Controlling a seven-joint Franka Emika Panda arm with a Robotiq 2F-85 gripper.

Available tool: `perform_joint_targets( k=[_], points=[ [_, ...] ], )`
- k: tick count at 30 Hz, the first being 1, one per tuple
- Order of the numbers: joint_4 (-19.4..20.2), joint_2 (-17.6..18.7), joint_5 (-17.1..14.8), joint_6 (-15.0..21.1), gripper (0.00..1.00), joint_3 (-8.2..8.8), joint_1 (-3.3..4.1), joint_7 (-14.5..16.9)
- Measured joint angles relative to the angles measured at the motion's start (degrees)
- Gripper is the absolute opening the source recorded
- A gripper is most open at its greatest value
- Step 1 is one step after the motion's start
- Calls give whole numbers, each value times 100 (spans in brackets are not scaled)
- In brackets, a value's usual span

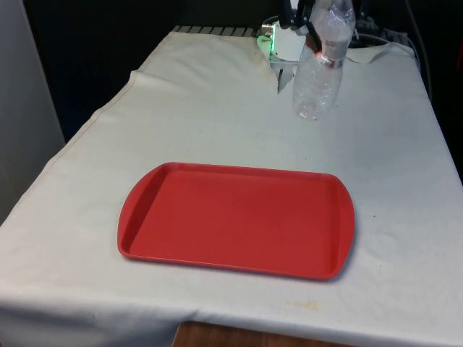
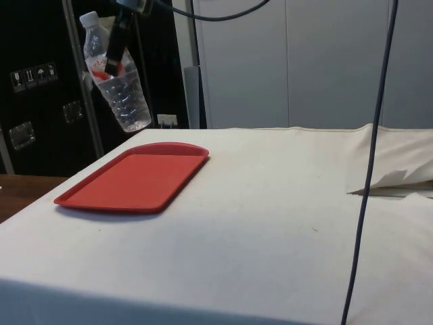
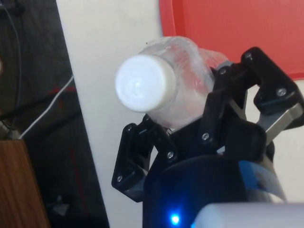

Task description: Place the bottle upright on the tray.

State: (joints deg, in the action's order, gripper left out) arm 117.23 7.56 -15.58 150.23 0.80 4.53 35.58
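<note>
White cloth covers the surface (image 1: 217, 108), dark cabinets behind. Red tray (image 1: 235, 219) lies flat near one end. Fingers (image 3: 216, 107) clamp the clear bottle (image 2: 115, 71), tilted, raised above the cloth beyond the tray.

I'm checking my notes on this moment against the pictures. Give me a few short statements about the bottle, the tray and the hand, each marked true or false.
1. The hand holds the bottle in the air. True.
2. The bottle stands upright on the tray. False: it hangs tilted above the table, not touching the tray.
3. The tray is red and has nothing on it. True.
4. The bottle has no cap. False: a white cap closes it.
5. The bottle is clear plastic. True.
</note>
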Motion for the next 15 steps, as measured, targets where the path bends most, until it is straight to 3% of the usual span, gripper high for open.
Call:
perform_joint_targets(
  k=[15],
  points=[
    [155, -17, -195, 424, 0, -11, 0, 304]
  ],
)
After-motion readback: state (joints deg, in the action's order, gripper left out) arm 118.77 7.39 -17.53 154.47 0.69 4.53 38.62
